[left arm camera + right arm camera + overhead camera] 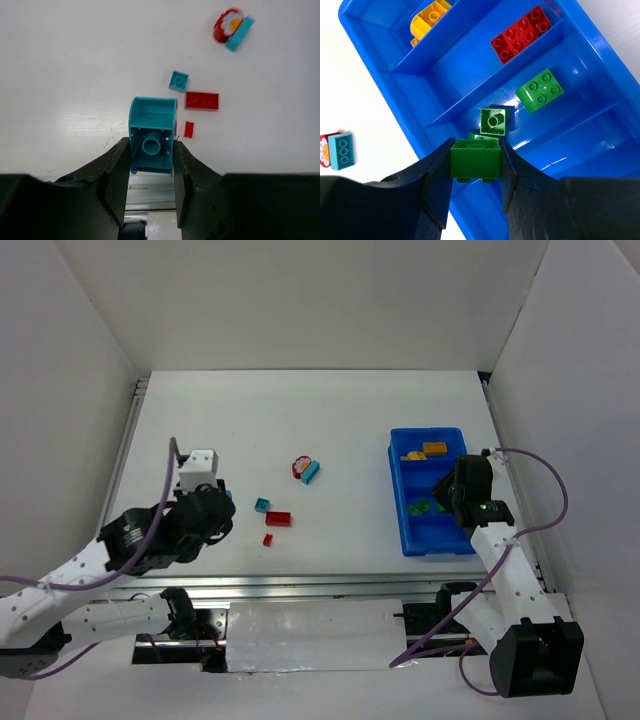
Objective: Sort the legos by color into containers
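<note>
My left gripper (150, 155) is shut on a cyan lego (151, 137), held well above the table at the near left (215, 510). Beyond it lie loose legos: a small cyan square (178, 80), a red plate (202, 100), a tiny red piece (188, 129), and a red round piece (227, 24) touching a cyan brick (240, 33). My right gripper (475, 150) is shut on a green lego (475, 159) over the blue tray (375, 60). In the containers lie two yellow pieces (431, 19), a red brick (521, 34) and three green bricks (539, 90) (493, 121).
The tray (408, 540) stands at the right of the white table, close to the right wall. White walls enclose the table on three sides. A metal rail runs along the near edge (300, 585), just behind my left gripper.
</note>
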Available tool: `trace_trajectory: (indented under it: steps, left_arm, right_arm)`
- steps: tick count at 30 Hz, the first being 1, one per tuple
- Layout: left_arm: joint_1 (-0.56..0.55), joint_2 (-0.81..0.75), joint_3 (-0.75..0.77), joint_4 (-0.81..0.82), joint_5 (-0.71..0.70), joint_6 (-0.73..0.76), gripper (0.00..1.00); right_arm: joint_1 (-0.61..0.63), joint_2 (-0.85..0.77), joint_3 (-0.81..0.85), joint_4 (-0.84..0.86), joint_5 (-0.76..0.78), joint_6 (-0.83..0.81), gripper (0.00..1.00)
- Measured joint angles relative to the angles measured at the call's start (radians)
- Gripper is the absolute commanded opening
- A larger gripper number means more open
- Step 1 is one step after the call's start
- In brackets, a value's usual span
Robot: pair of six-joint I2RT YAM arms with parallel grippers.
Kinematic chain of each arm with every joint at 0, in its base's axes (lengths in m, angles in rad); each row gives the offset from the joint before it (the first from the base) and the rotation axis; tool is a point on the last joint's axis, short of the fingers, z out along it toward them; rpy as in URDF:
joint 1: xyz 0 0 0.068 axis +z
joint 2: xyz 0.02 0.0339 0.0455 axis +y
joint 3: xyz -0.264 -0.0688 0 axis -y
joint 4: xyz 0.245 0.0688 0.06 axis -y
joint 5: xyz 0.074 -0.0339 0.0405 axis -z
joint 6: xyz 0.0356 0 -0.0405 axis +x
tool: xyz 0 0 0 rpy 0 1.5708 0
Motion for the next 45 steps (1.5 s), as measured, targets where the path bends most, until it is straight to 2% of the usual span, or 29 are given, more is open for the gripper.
trace_trajectory:
  steps: [4,7,11,15,25,30,40,41,42,44,45]
  left_arm:
    - [0.215,0.063,-0.095,0.108,0.135,0.079,0.0]
    - [0.263,0.061,-0.124,0.153,0.19,0.109,0.0]
    - [0.298,0.046,-0.084,0.168,0.198,0.141,0.0]
    - [0.314,0.037,-0.074,0.166,0.179,0.173,0.0]
    - [0.314,-0.093,-0.166,0.197,0.196,0.214,0.0]
    - [0.314,-0.097,-0.172,0.215,0.206,0.229,0.0]
    - [0.314,-0.073,-0.187,0.235,0.246,0.238,0.0]
    - [0.314,-0.074,-0.188,0.236,0.248,0.238,0.0]
    - [0.314,-0.074,-0.188,0.237,0.252,0.238,0.0]
    - [0.314,-0.079,-0.188,0.24,0.258,0.241,0.0]
    - [0.314,-0.082,-0.188,0.243,0.261,0.243,0.0]
  right_arm:
    - [0.0,-0.002,0.0,0.0,0.004,0.0,0.0]
    - [0.0,-0.006,-0.002,0.0,0.01,0.0,0.0]
    - [0.0,-0.011,-0.003,0.0,0.01,0.0,0.0]
    - [0.0,-0.011,-0.005,0.001,0.01,0.0,0.0]
    - [0.0,-0.021,-0.019,-0.003,0.01,0.0,0.0]
    - [0.0,-0.021,-0.019,-0.003,0.013,0.004,0.0]
    - [0.0,0.019,-0.019,-0.003,0.022,0.01,0.11]
    - [0.0,0.023,-0.019,-0.003,0.022,0.011,0.2]
    - [0.0,0.026,-0.019,-0.003,0.022,0.011,0.42]
    - [0.0,0.028,-0.019,-0.002,0.021,0.013,0.71]
    - [0.0,0.031,-0.019,0.0,0.021,0.019,0.76]
